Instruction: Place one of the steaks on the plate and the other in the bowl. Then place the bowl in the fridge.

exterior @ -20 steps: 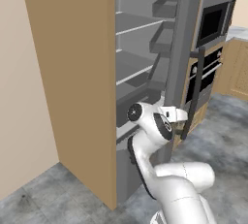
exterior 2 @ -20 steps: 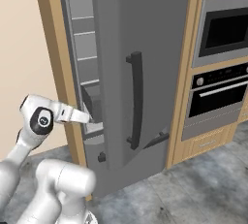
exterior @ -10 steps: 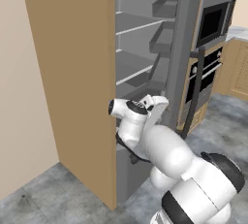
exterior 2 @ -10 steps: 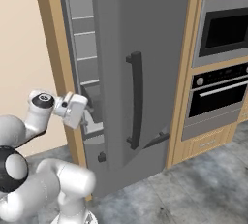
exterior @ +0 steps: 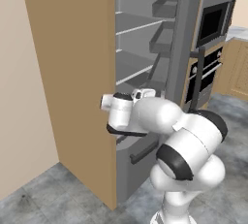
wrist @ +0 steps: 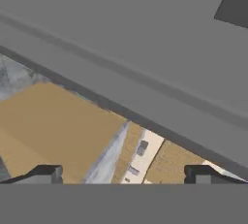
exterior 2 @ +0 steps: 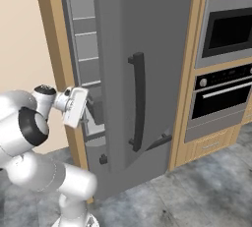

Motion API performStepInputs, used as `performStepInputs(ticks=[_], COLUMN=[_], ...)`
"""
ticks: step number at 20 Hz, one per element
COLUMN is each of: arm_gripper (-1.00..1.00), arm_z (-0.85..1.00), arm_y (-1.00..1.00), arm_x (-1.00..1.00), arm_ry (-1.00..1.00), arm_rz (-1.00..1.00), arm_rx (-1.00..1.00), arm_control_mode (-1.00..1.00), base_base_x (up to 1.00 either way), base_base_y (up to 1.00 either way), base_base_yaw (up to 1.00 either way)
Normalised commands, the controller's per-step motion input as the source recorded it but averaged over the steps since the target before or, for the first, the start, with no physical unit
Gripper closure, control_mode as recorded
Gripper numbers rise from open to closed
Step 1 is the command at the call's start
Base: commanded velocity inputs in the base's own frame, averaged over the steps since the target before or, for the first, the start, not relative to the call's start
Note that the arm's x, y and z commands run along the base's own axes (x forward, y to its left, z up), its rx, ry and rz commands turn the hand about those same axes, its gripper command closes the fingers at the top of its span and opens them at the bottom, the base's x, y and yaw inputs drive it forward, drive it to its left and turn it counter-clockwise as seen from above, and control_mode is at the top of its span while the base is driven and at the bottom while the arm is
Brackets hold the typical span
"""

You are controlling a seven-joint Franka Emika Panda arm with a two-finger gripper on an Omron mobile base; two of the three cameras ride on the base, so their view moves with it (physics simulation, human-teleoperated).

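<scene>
In the left base view, a plain beige wall point(exterior: 19, 97) takes the left edge, and next to it stands the tan wood-coloured side panel point(exterior: 72, 72) that clads the fridge point(exterior: 140, 29). The fridge is open: grey shelves run across its upper part, grey door racks point(exterior: 167, 9) sit on the inner face of the door point(exterior: 186, 39), and a grey drawer front with a dark handle lies low down. The white arm point(exterior: 189, 145) rises from the lower right and bends back to the left, with its hand just in front of the lower fridge compartment, near the front edge of the side panel. Further right are the black-glass built-in oven point(exterior: 213, 22) and tan cabinets over a mottled grey floor point(exterior: 43, 199). In the right base view, the arm sits at the lower left, and the tool point(exterior 2: 87, 115) reaches into the gap between the wooden panel and the grey door, low in the fridge; its fingers are hard to make out there. The grey door point(exterior 2: 147, 73) with its long dark vertical handle point(exterior 2: 139, 100) fills the middle, and the oven point(exterior 2: 224, 73) stands to its right. In the hand view, the two dark fingertips point(wrist: 46, 173) stand wide apart at the bottom corners with nothing between them, under a broad grey fridge surface that crosses the view at a slant. Neither the steaks nor the bowl can be made out.
</scene>
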Motion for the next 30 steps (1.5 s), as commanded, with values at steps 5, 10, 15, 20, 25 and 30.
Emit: performStepInputs(ticks=[5,10,15,20,25,30], arm_gripper=[-1.00,-1.00,-1.00,-1.00,-1.00,-1.00], arm_z=[0.08,0.00,0.00,0.00,0.01,0.03], arm_y=[-0.49,-0.23,-0.03,-0.66,-1.00,-1.00], arm_x=[-0.12,0.58,0.55,-0.27,-0.66,-0.51], arm_ry=[0.27,-0.02,-0.05,-0.03,-0.07,-0.10], arm_rz=[0.11,0.11,0.09,0.00,0.00,0.00], arm_rx=[0.00,0.00,0.00,0.00,0.01,0.12], arm_control_mode=[-1.00,-1.00,-1.00,-1.00,-1.00,-1.00], base_base_x=[0.00,0.00,0.00,0.00,0.00,0.00], base_base_y=[0.00,0.00,0.00,0.00,0.00,0.00], base_base_yaw=[0.00,0.00,0.00,0.00,0.00,0.00])
